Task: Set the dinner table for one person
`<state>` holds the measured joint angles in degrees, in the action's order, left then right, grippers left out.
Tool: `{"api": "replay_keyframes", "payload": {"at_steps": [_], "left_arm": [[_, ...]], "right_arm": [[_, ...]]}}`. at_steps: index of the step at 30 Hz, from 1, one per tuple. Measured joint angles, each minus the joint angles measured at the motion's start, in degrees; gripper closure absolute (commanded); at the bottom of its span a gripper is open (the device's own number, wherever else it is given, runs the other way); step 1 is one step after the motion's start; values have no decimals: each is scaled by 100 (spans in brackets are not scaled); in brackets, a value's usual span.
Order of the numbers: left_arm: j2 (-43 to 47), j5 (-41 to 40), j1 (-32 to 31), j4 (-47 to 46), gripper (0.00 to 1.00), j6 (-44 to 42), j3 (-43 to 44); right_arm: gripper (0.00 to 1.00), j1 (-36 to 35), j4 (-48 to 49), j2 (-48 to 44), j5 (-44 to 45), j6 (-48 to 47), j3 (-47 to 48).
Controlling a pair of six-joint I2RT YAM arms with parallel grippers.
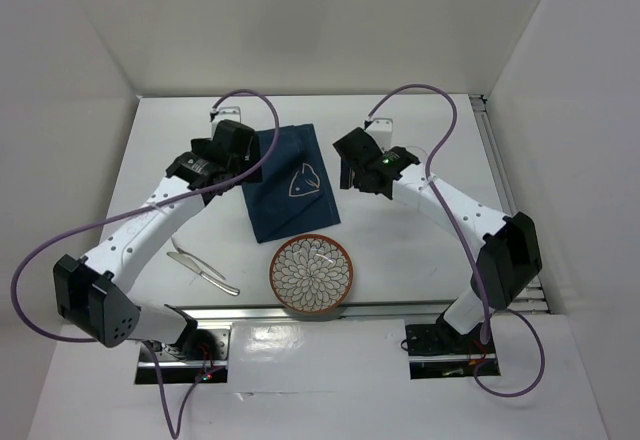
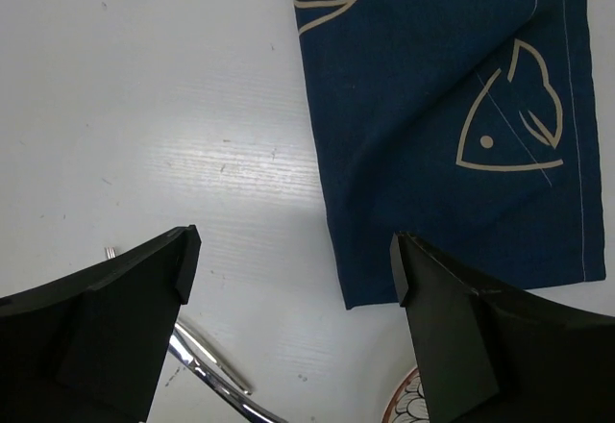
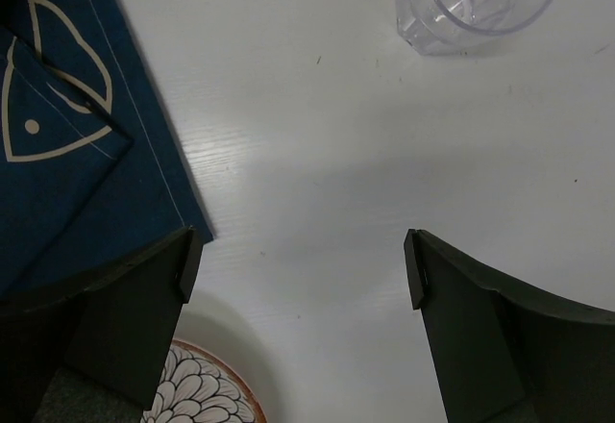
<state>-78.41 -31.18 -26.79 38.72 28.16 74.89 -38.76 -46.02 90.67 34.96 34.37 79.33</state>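
Observation:
The white dinner table [image 1: 420, 250] carries a navy placemat [image 1: 292, 182] with a fish drawing, lying crooked with one part folded over. A patterned plate [image 1: 311, 275] with a brown rim sits at the near edge, just below the placemat. Metal cutlery [image 1: 203, 266] lies left of the plate. My left gripper [image 1: 238, 165] is open and empty above the placemat's left edge [image 2: 432, 135]. My right gripper [image 1: 352, 172] is open and empty over bare table right of the placemat [image 3: 67, 154]. A clear glass [image 3: 478, 0] stands beyond it, hidden in the top view.
An aluminium rail [image 1: 380, 310] runs along the near table edge, with another on the right side. White walls enclose the table. The plate's rim shows in the left wrist view [image 2: 404, 402] and the right wrist view [image 3: 202, 389]. The cutlery shows in the left wrist view [image 2: 207, 365].

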Motion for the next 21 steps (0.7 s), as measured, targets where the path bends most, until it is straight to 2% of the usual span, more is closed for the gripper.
{"api": "replay_keyframes", "payload": {"at_steps": [6, 11, 14, 15, 16, 21], "left_arm": [[-321, 151, -61, 234, 8, 72, 238], [-369, 555, -227, 197, 18, 44, 238], [-369, 901, -332, 17, 27, 31, 227], [-369, 1012, -367, -50, 36, 28, 225], [-369, 1110, -407, -105, 39, 44, 225], [-855, 1497, -660, -234, 42, 39, 531]], "right_arm": [[0, 0, 87, -66, -160, -105, -63], [0, -31, 382, -557, -463, -291, -525], [0, -52, 595, -1027, -621, -382, -931], [0, -57, 619, -1196, -656, -400, -1049], [0, -59, 647, -1368, -680, -409, -1154], [0, -61, 713, -1834, -715, -424, -1386]]}}
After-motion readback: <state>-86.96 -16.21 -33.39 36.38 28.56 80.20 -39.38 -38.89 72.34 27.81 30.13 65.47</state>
